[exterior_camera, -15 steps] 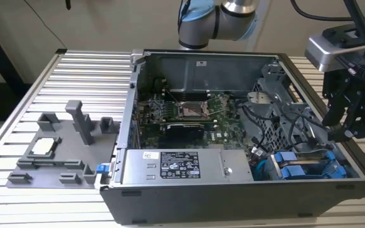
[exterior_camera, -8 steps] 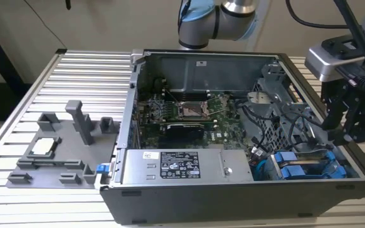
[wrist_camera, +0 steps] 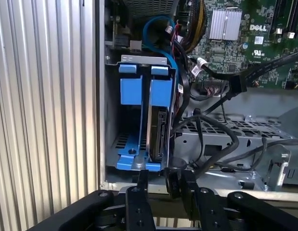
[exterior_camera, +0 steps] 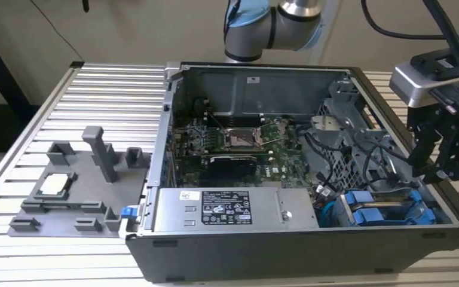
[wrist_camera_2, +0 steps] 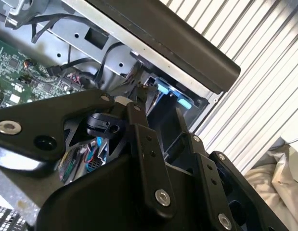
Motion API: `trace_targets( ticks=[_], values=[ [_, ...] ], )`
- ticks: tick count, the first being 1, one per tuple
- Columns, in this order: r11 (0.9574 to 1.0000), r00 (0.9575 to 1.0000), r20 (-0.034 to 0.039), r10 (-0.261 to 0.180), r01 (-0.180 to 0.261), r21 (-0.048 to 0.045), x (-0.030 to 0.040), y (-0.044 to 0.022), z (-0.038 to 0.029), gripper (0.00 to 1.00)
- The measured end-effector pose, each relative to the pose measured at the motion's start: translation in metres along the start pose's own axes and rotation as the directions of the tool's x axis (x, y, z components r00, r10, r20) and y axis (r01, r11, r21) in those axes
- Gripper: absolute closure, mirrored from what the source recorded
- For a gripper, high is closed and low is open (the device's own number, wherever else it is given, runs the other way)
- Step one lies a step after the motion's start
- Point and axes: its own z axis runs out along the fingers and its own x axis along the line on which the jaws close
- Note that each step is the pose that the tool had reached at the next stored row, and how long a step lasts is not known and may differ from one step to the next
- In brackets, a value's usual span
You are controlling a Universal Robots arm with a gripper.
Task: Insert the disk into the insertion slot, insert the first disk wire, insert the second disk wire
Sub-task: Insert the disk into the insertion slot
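Arm (exterior_camera: 274, 27) overhead, elbowing toward exterior view's right; gripper (exterior_camera: 443, 173) hangs beneath, pointing downward.

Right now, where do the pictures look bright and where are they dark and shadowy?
Exterior view: the ribbed table is brightly lit, inside the computer case it is dimmer. First wrist view: the blue carrier catches the light, deep inside the drive cage it is shadowy. Second wrist view: the gripper is a dark shape up front, the ribbed table the brightest patch.
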Motion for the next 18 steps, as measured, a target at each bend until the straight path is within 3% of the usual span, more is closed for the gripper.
trace_targets(
  ticks=[9, 12, 18],
  values=[
    [1.0, 1.0, -0.0002, 0.0, 0.0, -0.0001, -0.0003, -0.0001, 0.0001, 0.62],
    [1.0, 1.0, -0.0003, 0.0, 0.0, -0.0001, -0.0003, -0.0001, 0.0001, 0.8],
    [1.0, 1.0, -0.0004, 0.0, 0.0, 0.0, -0.0003, -0.0001, 0.0001, 0.81]
  ],
)
